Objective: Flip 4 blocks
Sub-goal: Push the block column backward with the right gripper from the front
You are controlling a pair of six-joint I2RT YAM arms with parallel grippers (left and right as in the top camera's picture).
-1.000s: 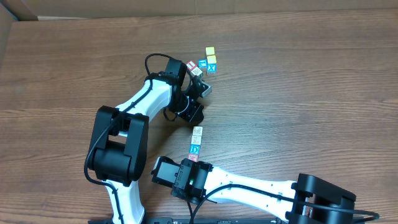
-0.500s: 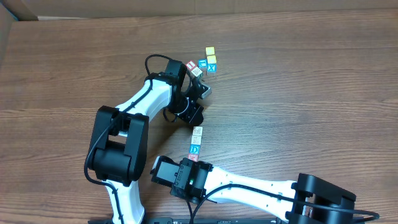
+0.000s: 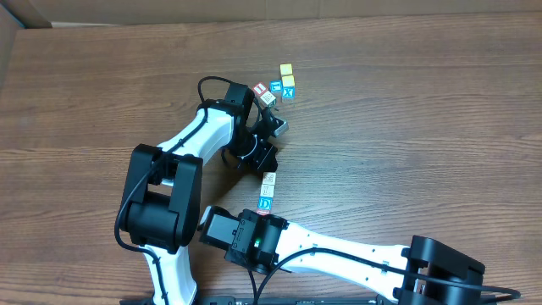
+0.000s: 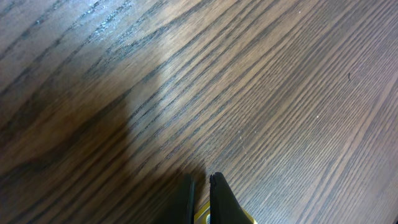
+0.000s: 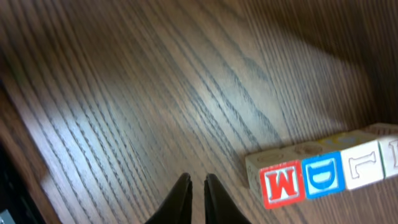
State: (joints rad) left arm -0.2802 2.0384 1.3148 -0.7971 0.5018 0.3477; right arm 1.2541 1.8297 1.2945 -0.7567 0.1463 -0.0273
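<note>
Looking down at the wooden table [image 3: 423, 127] and finding four blocks [image 3: 266, 196] lying in one straight row, face touching face: the red M block [image 5: 280, 185] at one end, then the blue D block [image 5: 323, 175], then the cream L block [image 5: 362, 167], then a fourth pale block [image 5: 390, 155] being cut off by the edge of the right wrist view. Pointing the right gripper [image 5: 197, 182] at bare wood near the M end of that row, not touching it, with jaws standing nearly together, only a slit of wood grain showing between them and nothing being held. Seeing, from overhead, the row running from just ahead of the right arm's black wrist toward the end of the left arm. Reaching the left gripper [image 4: 201, 182] over bare wood as well, jaws pressed close with a thin dark gap, nothing showing between the tips. Noticing a yellow sliver [image 4: 205, 215] at the bottom edge behind those fingers, too little of it for telling what it is. Finding, farther up the table and apart from the row, a loose cluster lying by the left arm's end: a red cube [image 3: 260, 87], a blue cube [image 3: 276, 87], a tilted pale cube [image 3: 268, 98], two yellow cubes [image 3: 286, 69] and a blue X cube [image 3: 289, 91].
</note>
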